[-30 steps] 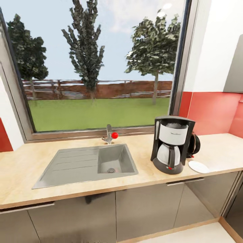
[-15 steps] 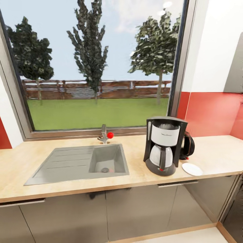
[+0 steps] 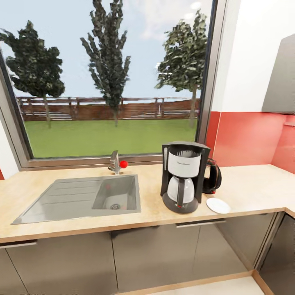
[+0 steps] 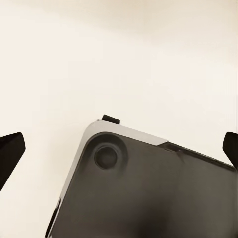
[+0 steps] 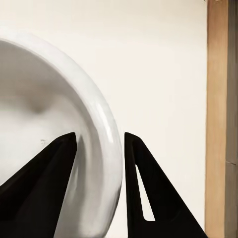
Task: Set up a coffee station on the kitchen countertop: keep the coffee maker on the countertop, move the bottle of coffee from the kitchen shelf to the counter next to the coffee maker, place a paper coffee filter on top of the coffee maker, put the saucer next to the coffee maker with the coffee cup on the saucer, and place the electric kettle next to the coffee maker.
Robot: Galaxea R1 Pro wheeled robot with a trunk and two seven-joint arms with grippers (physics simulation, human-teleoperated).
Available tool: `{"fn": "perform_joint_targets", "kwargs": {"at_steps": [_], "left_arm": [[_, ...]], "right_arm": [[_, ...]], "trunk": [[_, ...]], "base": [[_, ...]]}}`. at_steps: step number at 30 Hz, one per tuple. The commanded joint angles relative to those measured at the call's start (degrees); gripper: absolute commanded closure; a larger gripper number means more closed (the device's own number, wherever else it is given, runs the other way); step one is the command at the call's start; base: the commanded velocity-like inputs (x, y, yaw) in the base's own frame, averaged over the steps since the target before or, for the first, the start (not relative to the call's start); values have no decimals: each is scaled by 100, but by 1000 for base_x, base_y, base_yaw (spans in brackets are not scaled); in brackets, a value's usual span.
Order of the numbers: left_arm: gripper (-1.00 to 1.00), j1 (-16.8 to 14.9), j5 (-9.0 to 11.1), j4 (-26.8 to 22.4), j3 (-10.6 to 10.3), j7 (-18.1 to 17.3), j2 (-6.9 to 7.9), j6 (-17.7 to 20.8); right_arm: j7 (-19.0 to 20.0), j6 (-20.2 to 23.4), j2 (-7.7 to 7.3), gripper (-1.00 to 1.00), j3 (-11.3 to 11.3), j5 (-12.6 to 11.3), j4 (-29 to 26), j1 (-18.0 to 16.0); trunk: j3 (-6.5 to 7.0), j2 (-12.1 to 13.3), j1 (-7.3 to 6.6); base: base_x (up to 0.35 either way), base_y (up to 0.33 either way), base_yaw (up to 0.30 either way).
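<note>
Between the earlier head pictures and this one the whole scene was shifted leftward, so the camera, not the things, was judged to have moved: the base was being moved rightward a little along the tabletop (image 3: 254, 192). On that tabletop the coffee maker (image 3: 182, 176) was seen upright, with the electric kettle (image 3: 213, 177) tucked just behind it on one side and the saucer (image 3: 218, 205) lying bare just beside its base, near the front edge; a sink (image 3: 82, 198) lay well apart on the other side. In the right wrist view the right gripper (image 5: 99, 144) was seen closed on the wall of a white rounded vessel, one finger inside the bowl and one outside; this was taken to be the coffee cup (image 5: 59, 124), carried over a pale floor with a wooden strip beyond the outer finger. The left gripper (image 4: 119, 151) was held with its fingertips wide apart and nothing between them, a dark grey part of the robot's own body lying beyond them. It was judged that the kettle and saucer steps were settled, that the cup was being brought to the saucer, and that bottle and filter remained to be fetched; no paper could be made out on the machine's top.
</note>
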Motion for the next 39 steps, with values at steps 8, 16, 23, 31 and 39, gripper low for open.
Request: {"fn": "perform_joint_targets", "kwargs": {"at_steps": [8,16,23,31,39], "left_arm": [[-100,1,52,-7,-49,10,-7,-17],[-100,1,52,-7,-56,10,-24,-19],[-100,1,52,-7,-57,10,-27,-19],[-100,1,48,-7,-57,10,-28,-24],[-100,1,49,-7,-57,10,-27,-26]], "right_arm": [[7,-32,-1,100,2,26,18,-10],[7,-33,-2,100,2,26,17,-10],[7,-40,-2,100,2,26,16,-10],[7,-40,4,100,2,26,16,-10],[7,-40,-1,100,2,26,15,-10]], "trunk": [[-9,-8,2],[-9,-8,2],[-9,-8,2],[-9,-8,2],[-9,-8,2]], "base": [[-18,-301,233],[-110,-304,131],[-168,-298,7],[-188,-289,64],[-182,-273,143]]}}
